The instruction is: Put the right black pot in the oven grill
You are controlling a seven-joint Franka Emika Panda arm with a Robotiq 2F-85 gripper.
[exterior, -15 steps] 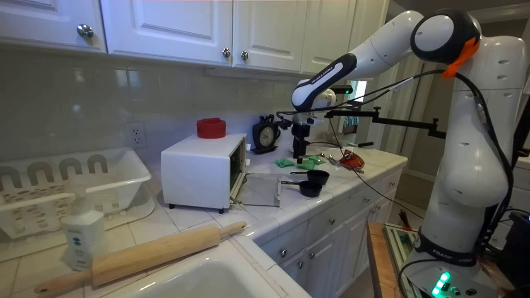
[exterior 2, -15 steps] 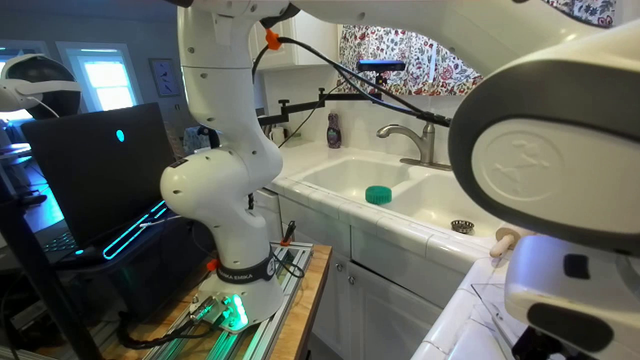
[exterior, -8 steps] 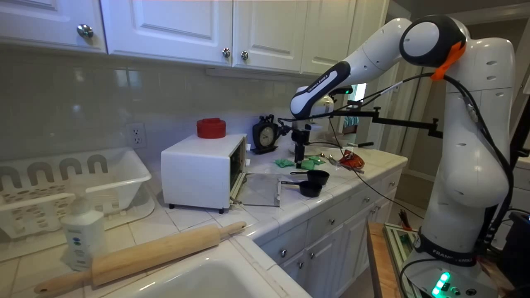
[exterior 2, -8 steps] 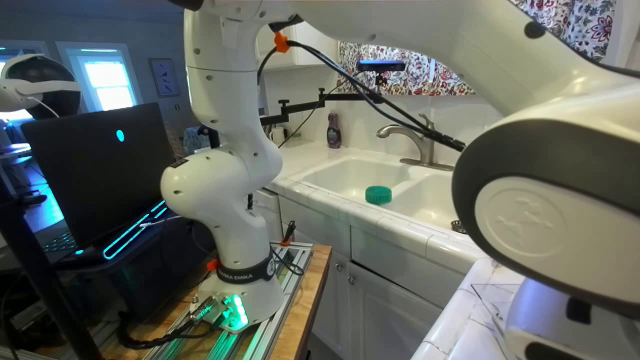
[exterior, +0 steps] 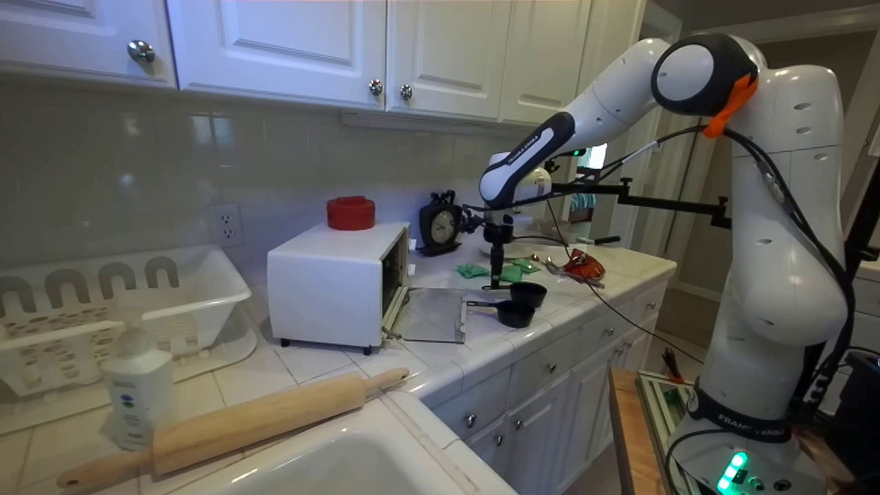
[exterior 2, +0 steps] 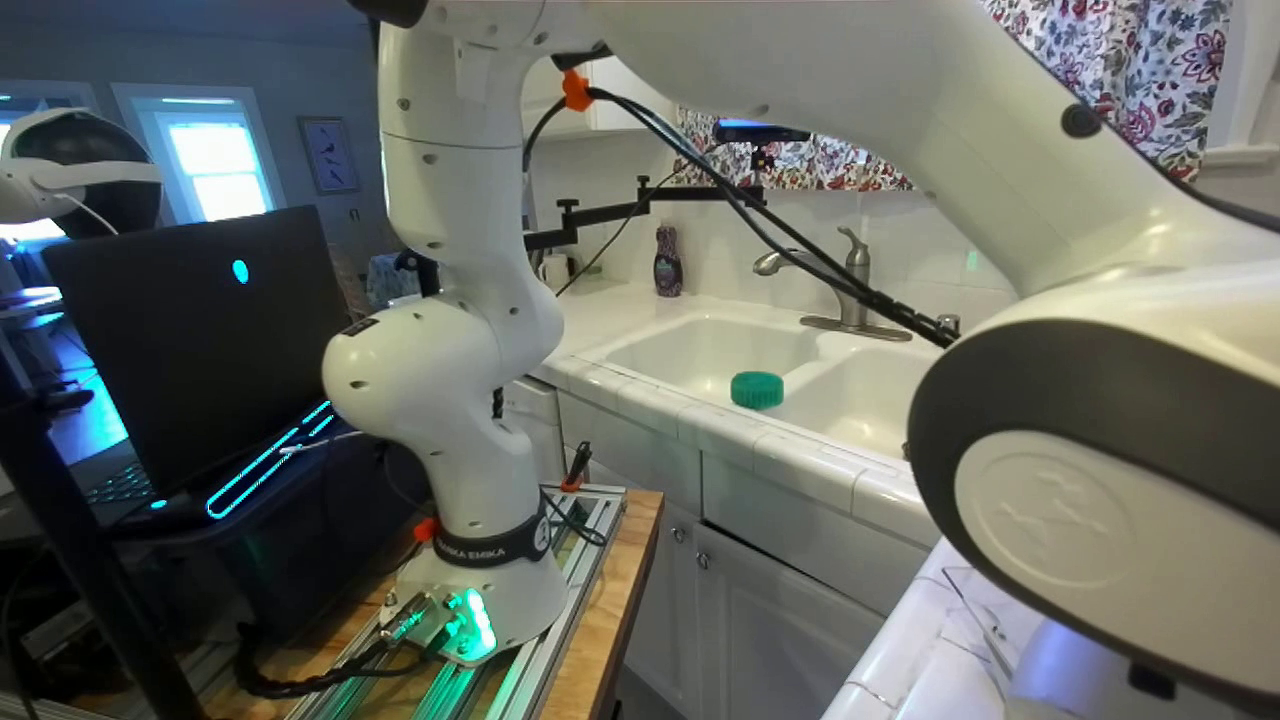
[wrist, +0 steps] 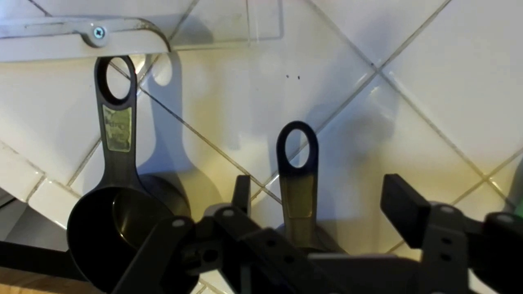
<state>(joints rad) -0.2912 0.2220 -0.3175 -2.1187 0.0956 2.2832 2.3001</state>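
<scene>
The right black pot, the farther one in an exterior view [exterior: 529, 294], stands upright on the tiled counter. Its handle [wrist: 300, 196] points up through the middle of the wrist view; most of its cup is hidden behind my gripper [wrist: 322, 200]. My open fingers straddle that handle, with a gap on both sides and more room on the right. A second black pot [wrist: 118, 216] sits beside it on the left. The white oven grill [exterior: 323, 295] has its door [exterior: 433, 316] folded down towards the pots. The door's edge [wrist: 81, 47] crosses the wrist view at top left.
Behind the gripper lie green cloths [exterior: 473, 271] and a red bag [exterior: 584, 265]; a black clock-like dial [exterior: 440, 227] stands near the wall. A red container [exterior: 350, 213] rests on the oven. The counter's front edge runs close to both pots. A rolling pin [exterior: 261, 421] lies nearer.
My gripper has come down from above the counter to the right pot's handle, the arm lowering with it in both exterior views. Pots and oven have stayed in place.
</scene>
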